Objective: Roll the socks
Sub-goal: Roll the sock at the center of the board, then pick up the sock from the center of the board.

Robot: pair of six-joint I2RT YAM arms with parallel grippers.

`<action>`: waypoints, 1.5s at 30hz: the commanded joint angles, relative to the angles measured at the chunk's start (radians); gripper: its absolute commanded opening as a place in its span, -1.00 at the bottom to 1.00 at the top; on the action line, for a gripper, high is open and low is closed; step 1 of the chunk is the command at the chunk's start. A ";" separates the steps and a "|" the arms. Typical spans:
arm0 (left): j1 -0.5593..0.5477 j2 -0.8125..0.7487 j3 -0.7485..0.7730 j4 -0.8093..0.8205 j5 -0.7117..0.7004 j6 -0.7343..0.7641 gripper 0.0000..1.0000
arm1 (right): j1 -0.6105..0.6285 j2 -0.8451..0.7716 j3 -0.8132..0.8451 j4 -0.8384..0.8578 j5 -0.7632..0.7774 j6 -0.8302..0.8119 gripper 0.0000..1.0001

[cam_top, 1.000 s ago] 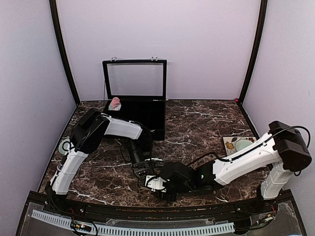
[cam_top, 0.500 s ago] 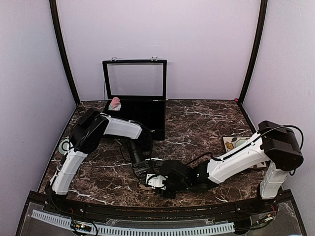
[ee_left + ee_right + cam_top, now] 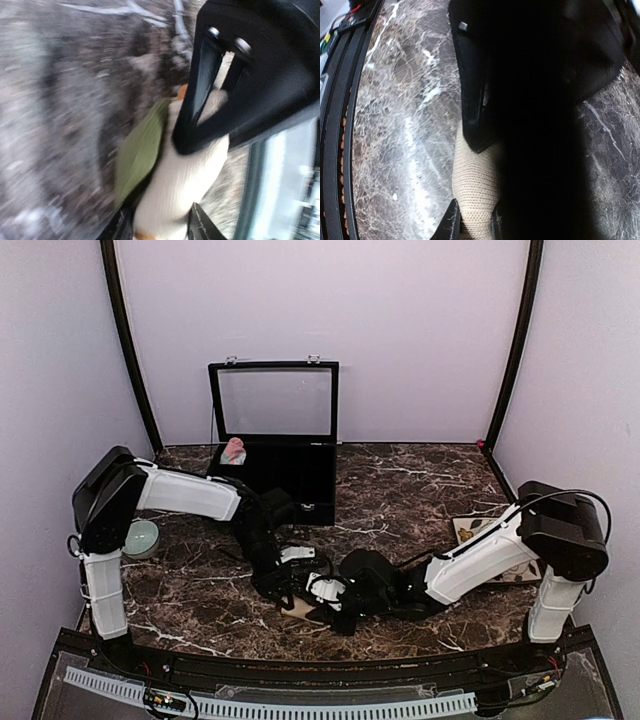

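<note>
Left arm (image 3: 190, 495) swung out; ribbed tan sock (image 3: 476, 192), olive-patched.

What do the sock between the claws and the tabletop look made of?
The sock looks like soft ribbed knit fabric, cream-tan and matte; fine knit rows show. The tabletop looks like dark polished marble with white veins, though possibly a printed laminate.

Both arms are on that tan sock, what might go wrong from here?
1. The left end effector and right end effector crowd the same tan sock; they may bump or tug it flat rather than rolled.
2. The sock lies near the table edge, so a pull could drag it off.
</note>
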 commanded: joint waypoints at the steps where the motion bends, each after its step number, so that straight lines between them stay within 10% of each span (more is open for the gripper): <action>1: 0.064 -0.186 -0.164 0.300 -0.262 -0.001 -0.22 | -0.060 0.085 -0.053 -0.110 -0.183 0.110 -0.93; 9: 0.054 -0.380 -0.282 0.342 -0.130 0.119 -0.15 | -0.170 0.188 -0.016 -0.160 -0.340 0.250 -0.95; 28: -0.160 -0.338 -0.423 0.576 -0.345 0.188 -0.12 | -0.311 0.294 -0.006 -0.086 -0.598 0.512 -0.98; 45: -0.166 -0.450 -0.273 0.307 -0.275 0.157 -0.10 | -0.321 0.304 0.078 -0.283 -0.524 0.434 -1.00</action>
